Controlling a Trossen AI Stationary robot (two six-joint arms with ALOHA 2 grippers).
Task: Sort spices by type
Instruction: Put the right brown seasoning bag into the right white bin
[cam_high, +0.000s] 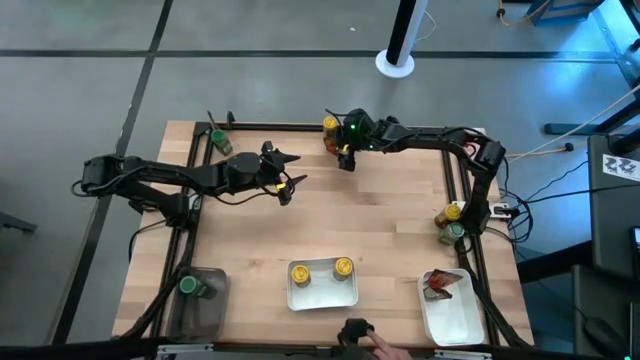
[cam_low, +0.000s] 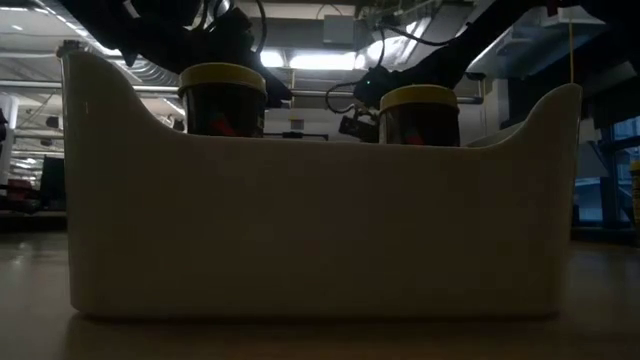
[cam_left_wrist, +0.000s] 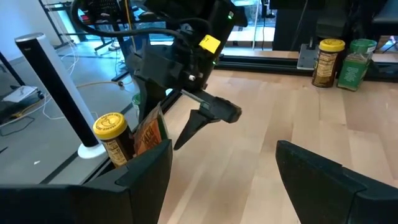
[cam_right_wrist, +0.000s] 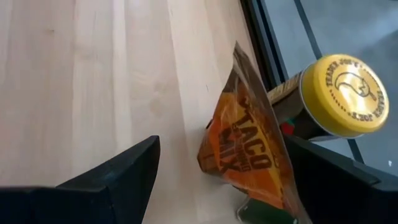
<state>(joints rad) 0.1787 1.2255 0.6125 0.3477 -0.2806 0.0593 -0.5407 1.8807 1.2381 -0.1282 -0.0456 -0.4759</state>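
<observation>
The right gripper (cam_high: 344, 158) hangs near the far edge of the table, with its jaws apart and nothing between them. Just ahead of it stands an orange packet (cam_right_wrist: 249, 155), and the right wrist view shows the packet right in line with the gap between the two dark fingers (cam_right_wrist: 118, 171). The packet stands on its edge, so its long side runs up and down. It leans against a jar with a yellow cap (cam_right_wrist: 345, 93). The jar is touching it from behind, so a grab could bump the jar too.

The right arm is the nearer one. The left gripper (cam_high: 283, 186) hovers over the middle of the table, also with jaws apart and empty, farther from the packet.

The packet looks thin, crinkly and shiny, like foil or paper, and should bend easily. The jar is round and hard, with a smooth cap and a brown label. Something green shows low beside the packet; it may be another jar, but it is too hidden to be sure.

Two yellow-capped jars (cam_high: 343, 267) already stand in the middle white tray (cam_high: 322, 295).
</observation>
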